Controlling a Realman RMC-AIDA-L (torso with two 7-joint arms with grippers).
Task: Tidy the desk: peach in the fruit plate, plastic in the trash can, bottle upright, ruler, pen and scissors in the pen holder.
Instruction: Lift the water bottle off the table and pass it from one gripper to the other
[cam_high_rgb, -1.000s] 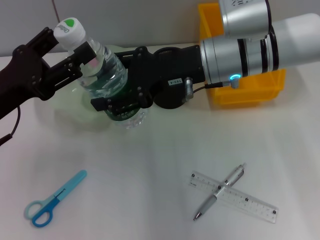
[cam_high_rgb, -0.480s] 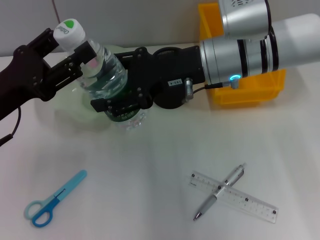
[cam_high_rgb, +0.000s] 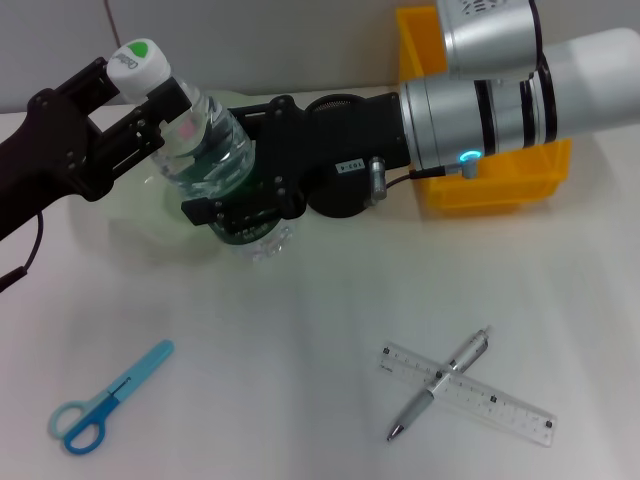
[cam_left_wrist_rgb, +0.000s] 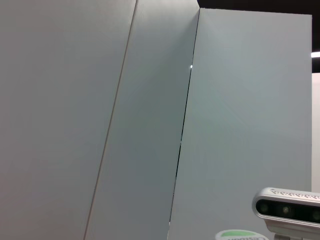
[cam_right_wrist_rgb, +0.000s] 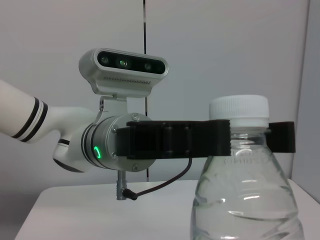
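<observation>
A clear water bottle (cam_high_rgb: 205, 150) with a white and green cap (cam_high_rgb: 135, 55) stands almost upright, leaning a little left, over the pale green fruit plate (cam_high_rgb: 140, 215). My left gripper (cam_high_rgb: 150, 95) is closing on its neck just under the cap. Its black fingers (cam_right_wrist_rgb: 175, 140) cross the neck in the right wrist view. My right gripper (cam_high_rgb: 240, 210) is shut on the bottle's lower body. Blue scissors (cam_high_rgb: 110, 398) lie at the front left. A silver pen (cam_high_rgb: 440, 383) lies across a clear ruler (cam_high_rgb: 470, 392) at the front right. The peach and the plastic are hidden.
A yellow bin (cam_high_rgb: 500, 185) stands at the back right behind my right arm. A black round object (cam_high_rgb: 335, 200), partly hidden by that arm, sits beside the bottle. The left wrist view shows wall panels, my right wrist camera and the bottle cap's edge (cam_left_wrist_rgb: 240, 234).
My left gripper has partly closed around the bottle's neck. Nothing else has moved.
</observation>
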